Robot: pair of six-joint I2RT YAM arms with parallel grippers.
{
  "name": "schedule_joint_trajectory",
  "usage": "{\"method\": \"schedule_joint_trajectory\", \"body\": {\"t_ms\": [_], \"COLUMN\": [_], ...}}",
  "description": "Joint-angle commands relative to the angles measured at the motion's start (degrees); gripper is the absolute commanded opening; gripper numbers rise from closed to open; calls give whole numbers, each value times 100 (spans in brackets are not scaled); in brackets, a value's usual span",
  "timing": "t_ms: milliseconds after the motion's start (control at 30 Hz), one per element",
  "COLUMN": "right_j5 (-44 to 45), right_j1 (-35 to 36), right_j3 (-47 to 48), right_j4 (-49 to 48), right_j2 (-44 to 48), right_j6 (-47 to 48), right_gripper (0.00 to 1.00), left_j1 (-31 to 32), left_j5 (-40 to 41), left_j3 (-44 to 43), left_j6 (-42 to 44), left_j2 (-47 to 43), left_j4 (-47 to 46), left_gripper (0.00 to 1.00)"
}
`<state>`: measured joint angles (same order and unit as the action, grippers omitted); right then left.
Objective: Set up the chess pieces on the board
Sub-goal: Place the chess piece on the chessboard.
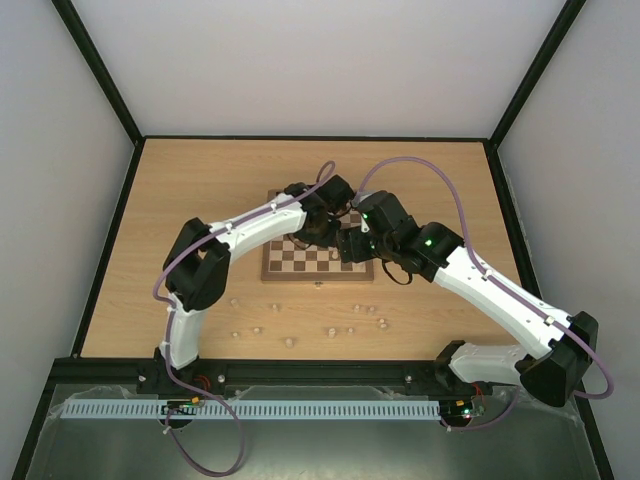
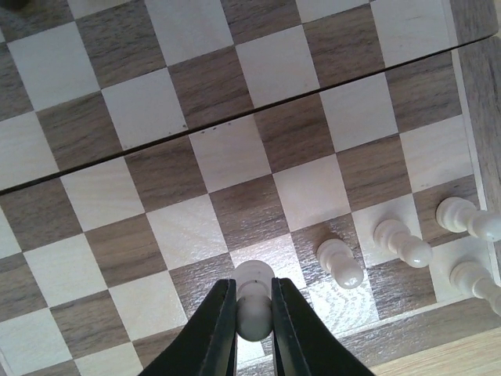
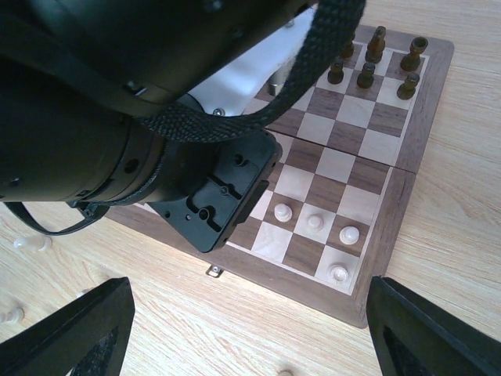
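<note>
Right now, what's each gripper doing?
Left gripper: shut on a pale pawn.
Right gripper: open, holding nothing.

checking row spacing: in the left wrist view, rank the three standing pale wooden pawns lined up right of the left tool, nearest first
1. Pale beige wooden pawn, just right of the left tool.
2. Middle pawn, further right.
3. End pawn, farthest right.

Dark brown chess pieces stand upright in a close cluster, seemingly six, though some are partly hidden. The light wooden table sits inside a black frame, beside a white slotted strip.
</note>
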<state>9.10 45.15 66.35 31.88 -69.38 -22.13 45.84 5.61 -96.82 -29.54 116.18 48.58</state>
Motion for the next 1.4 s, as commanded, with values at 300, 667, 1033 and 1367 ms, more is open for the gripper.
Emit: {"method": "schedule_joint_trajectory", "body": {"t_ms": [300, 667, 1033, 1367], "right_j5": [-49, -108, -143, -168], "right_j1": [-10, -14, -8, -10], "right_j3": [-58, -80, -90, -110], "right_j4": [143, 121, 114, 99], "right_j2": [31, 9, -7, -9], "right_j6": [-11, 7, 15, 16], "right_gripper": [82, 82, 82, 82], "left_j1": [131, 198, 197, 200], "left_j5": [-141, -192, -218, -253], "left_j3": [53, 231, 181, 198], "left_j6": [128, 81, 106, 107], "left_j2": [242, 299, 404, 447], "left_j4": [231, 102, 64, 19], "left_gripper": [13, 13, 13, 13]}}
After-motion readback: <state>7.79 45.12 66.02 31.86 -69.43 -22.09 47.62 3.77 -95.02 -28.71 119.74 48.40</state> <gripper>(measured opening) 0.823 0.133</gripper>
